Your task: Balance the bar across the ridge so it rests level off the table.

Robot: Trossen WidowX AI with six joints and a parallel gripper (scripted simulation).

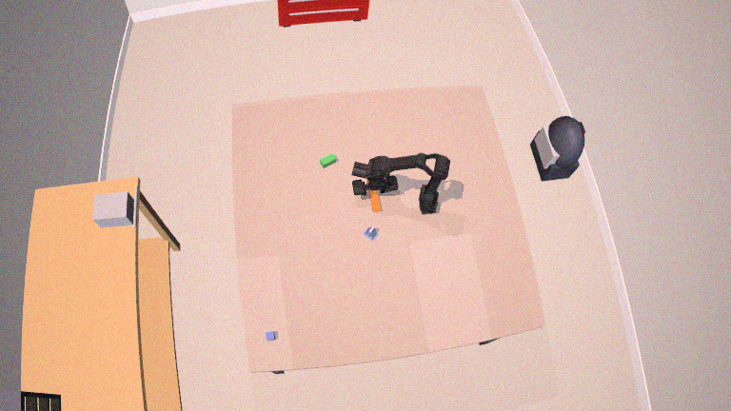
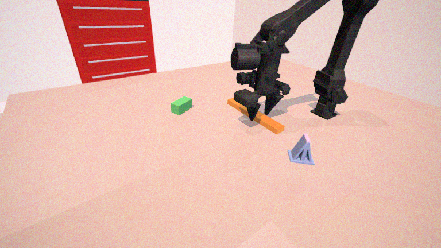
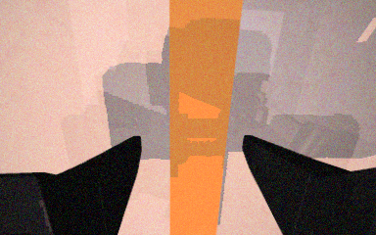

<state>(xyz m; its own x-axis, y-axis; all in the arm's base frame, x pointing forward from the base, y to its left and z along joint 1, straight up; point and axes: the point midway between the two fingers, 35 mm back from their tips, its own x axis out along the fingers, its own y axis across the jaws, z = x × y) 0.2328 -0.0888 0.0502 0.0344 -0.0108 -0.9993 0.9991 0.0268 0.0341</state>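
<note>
The orange bar (image 1: 375, 202) (image 2: 273, 124) (image 3: 198, 186) lies flat on the table. My gripper (image 2: 259, 114) (image 3: 193, 142) (image 1: 367, 186) is open and low over the bar's middle, one finger on each side of it, with a gap to the bar on both sides in the wrist view. The ridge (image 1: 370, 232) (image 2: 302, 151), a small blue-grey wedge with a pinkish top edge, stands on the table a little in front of the bar's near end, apart from it.
A green block (image 1: 327, 160) (image 2: 181, 105) lies left of the bar. A small blue cube (image 1: 270, 335) sits near the table's front left corner. The arm's base (image 1: 428, 202) (image 2: 327, 108) stands right of the bar. A red drawer cabinet (image 2: 104, 27) is behind the table.
</note>
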